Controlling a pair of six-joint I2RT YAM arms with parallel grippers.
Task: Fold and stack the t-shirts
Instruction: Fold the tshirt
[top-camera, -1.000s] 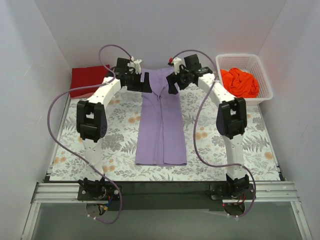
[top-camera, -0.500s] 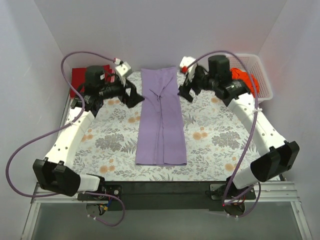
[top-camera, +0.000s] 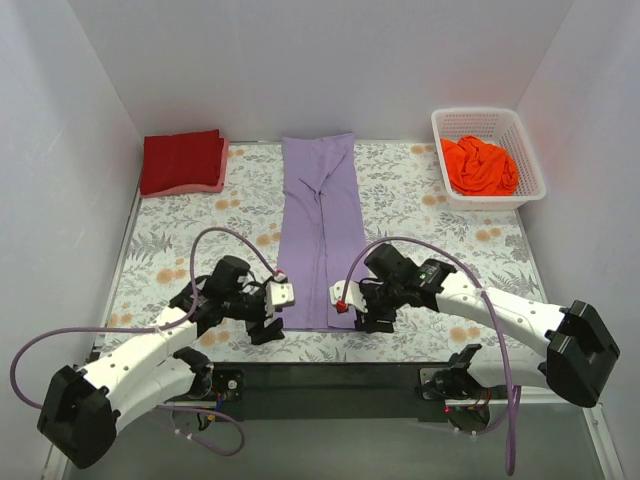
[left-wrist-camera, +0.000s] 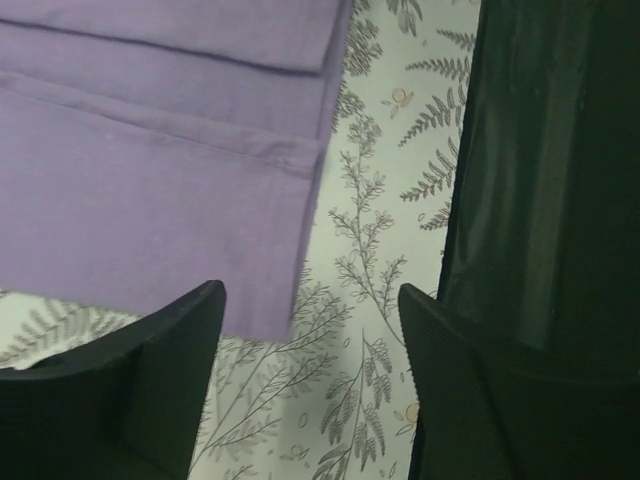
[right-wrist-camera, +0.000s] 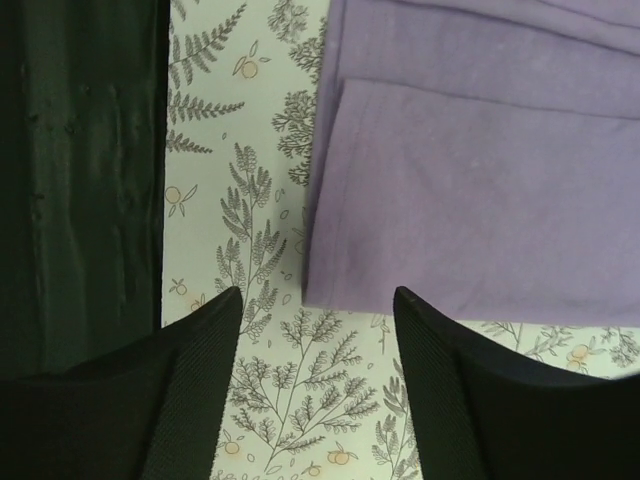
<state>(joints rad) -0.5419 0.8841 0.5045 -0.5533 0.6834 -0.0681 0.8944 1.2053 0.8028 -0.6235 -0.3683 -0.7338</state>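
Note:
The lavender-purple t-shirt lies folded into a long strip down the middle of the table. My left gripper is open and empty just left of the strip's near left corner. My right gripper is open and empty just right of its near right corner. The dark red t-shirt lies folded at the far left corner. The bright orange t-shirt lies crumpled inside the basket.
The white lattice basket stands at the far right. The floral table cloth covers the table. The dark front edge of the table runs close to both grippers, also seen in the right wrist view.
Both arms swung from the shirt's far end down to its near end. Both grippers now sit low at the near corners of the purple strip. The shirt has not moved.

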